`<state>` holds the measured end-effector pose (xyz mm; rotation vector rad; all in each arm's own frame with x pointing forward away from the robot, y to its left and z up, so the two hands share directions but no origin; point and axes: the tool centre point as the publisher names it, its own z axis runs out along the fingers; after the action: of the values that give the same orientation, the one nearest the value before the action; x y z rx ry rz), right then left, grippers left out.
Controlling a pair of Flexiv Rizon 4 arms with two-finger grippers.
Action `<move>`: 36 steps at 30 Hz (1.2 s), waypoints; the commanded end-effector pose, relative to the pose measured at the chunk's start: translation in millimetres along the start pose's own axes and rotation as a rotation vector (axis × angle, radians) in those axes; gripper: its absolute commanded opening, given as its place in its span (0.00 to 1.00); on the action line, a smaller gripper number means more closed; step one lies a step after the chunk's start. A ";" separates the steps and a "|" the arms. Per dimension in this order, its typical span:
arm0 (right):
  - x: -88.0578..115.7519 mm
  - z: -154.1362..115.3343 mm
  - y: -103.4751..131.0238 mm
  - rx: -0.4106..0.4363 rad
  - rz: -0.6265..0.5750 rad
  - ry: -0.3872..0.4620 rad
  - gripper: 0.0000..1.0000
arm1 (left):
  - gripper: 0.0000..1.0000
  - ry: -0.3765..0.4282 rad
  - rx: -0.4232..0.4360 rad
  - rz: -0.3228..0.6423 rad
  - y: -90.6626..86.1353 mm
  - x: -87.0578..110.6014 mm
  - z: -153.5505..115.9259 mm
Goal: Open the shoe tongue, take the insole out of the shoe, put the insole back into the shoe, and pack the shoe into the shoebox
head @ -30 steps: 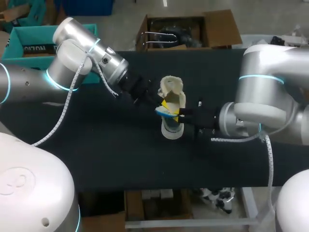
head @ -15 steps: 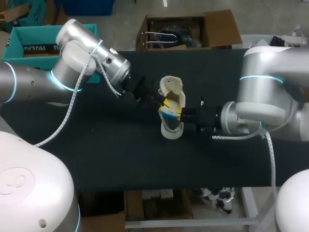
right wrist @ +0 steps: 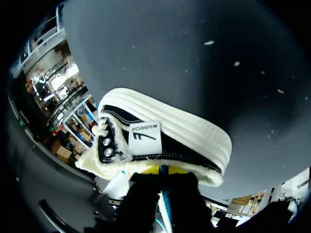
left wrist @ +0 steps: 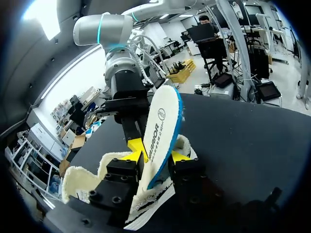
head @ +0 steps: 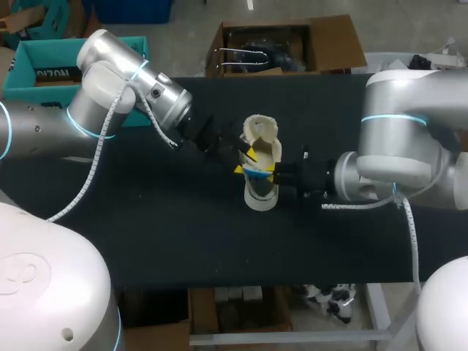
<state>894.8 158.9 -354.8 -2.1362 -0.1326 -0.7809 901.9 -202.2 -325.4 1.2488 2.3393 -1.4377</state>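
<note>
Left end effector [left wrist: 158,153] is closing around the blue-edged insole [left wrist: 163,126], which stands mostly out of the fleece-lined shoe [right wrist: 170,131] at mid-counter [head: 146,219]. Right end effector [head: 273,170] sits at the collar; it grips the insole. Probably mid-task, with boxing still to do.

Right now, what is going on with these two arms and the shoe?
The left gripper is closing around the white insole, which stands upright, partly out of the shoe. The right gripper is at the shoe's side, holding the insole. The shoe lies on the black table, not packed yet.
</note>
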 end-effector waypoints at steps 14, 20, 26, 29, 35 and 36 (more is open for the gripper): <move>-12.2 -25.3 -42.5 -0.052 -0.068 0.028 0.02 | 0.00 -0.046 -0.048 -0.020 2.4 1.8 2.4; -6.2 -18.3 -44.5 -0.047 -0.086 0.010 0.00 | 0.00 -0.039 -0.065 -0.025 4.1 2.8 6.8; -1.3 -15.6 -31.9 -0.048 -0.074 0.000 0.00 | 0.49 -0.041 -0.076 -0.037 6.7 2.0 1.4; -1.3 -13.9 -28.5 -0.050 -0.068 -0.002 0.00 | 0.21 -0.052 -0.076 -0.045 8.6 2.0 -3.1; -2.3 -13.0 -21.7 -0.056 -0.050 -0.005 0.00 | 0.13 -0.055 -0.084 -0.062 13.8 4.1 -7.2; -2.5 -13.8 -20.9 -0.056 -0.049 -0.004 0.00 | 0.14 -0.054 -0.085 -0.067 15.0 4.6 -7.4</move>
<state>876.6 164.6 -334.3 -2.1954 -0.1628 -0.8268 910.8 -192.8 -332.5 1.1097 2.3997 -1.3532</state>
